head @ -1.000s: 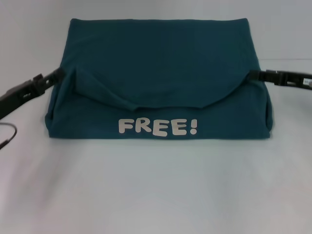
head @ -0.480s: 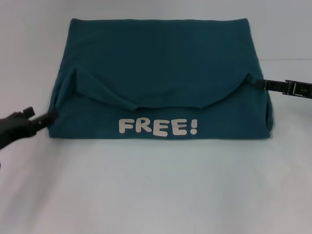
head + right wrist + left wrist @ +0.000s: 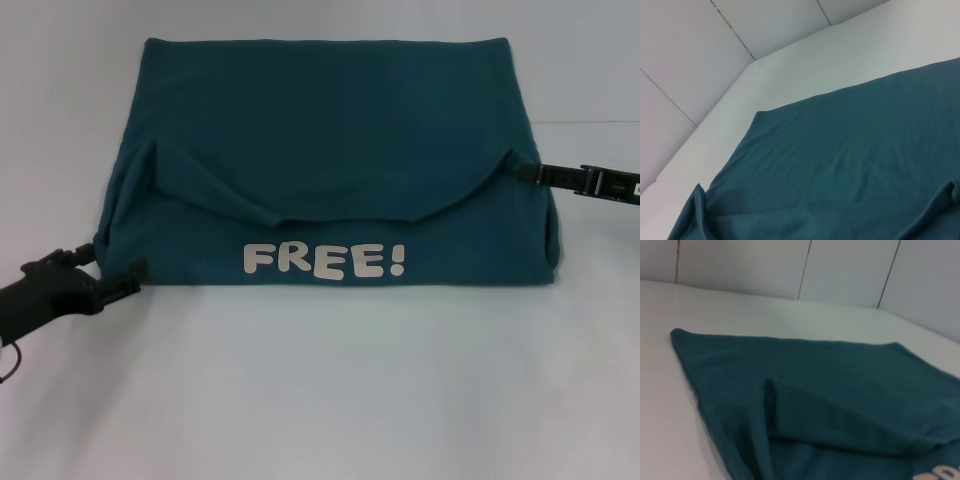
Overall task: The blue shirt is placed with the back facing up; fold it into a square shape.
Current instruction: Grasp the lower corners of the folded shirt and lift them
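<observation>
The blue shirt [image 3: 330,130] lies partly folded on the white table, with a curved flap turned toward me. A near band below the flap shows cream "FREE!" lettering [image 3: 324,260]. My left gripper [image 3: 117,263] is open at the shirt's near-left corner, one finger on each side of that corner. My right gripper [image 3: 524,170] reaches in from the right and hovers open above the flap's right end, where the cloth puckers. The left wrist view looks across the blue shirt [image 3: 830,400] and its fold ridge. In the right wrist view, the plain cloth of the blue shirt [image 3: 850,160] shows, with the table and wall beyond.
A white table [image 3: 320,390] stretches out in front of the shirt and to both sides. A pale panelled wall [image 3: 850,270] stands behind the table's far edge. A thin cable [image 3: 10,360] hangs by my left arm.
My left gripper left the flap's left end, moved toward me along the shirt's left side, and now stands open at the near-left corner. The right gripper pulled back slightly to the right.
</observation>
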Motion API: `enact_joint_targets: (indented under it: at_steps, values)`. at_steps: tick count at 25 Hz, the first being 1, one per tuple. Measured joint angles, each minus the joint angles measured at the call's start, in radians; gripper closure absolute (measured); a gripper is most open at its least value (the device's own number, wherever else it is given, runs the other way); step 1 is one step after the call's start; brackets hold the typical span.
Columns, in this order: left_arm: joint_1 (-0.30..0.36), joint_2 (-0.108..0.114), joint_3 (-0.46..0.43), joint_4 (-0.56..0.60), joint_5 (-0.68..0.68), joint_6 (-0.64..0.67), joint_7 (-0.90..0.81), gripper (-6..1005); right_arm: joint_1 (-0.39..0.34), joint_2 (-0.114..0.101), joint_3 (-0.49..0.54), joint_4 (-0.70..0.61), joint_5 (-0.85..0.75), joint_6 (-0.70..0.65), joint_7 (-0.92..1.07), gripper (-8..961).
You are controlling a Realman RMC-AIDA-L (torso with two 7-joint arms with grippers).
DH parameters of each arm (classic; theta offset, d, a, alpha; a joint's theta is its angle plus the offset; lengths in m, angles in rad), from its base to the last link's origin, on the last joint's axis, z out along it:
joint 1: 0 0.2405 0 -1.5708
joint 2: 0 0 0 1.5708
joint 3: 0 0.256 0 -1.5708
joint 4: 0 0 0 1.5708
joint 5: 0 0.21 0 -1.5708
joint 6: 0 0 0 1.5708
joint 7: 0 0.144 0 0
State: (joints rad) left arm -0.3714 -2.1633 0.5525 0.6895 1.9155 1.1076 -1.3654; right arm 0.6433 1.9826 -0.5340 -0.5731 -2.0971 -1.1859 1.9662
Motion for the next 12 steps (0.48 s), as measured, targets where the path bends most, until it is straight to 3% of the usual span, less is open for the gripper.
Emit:
enact_joint_targets:
  at_steps: [12]
  values:
    - [-0.022, -0.004, 0.041, -0.068, -0.001, -0.150, 0.083, 122, -0.010, 0.006, 0.000, 0.001, 0.000, 0.031, 0.000, 230]
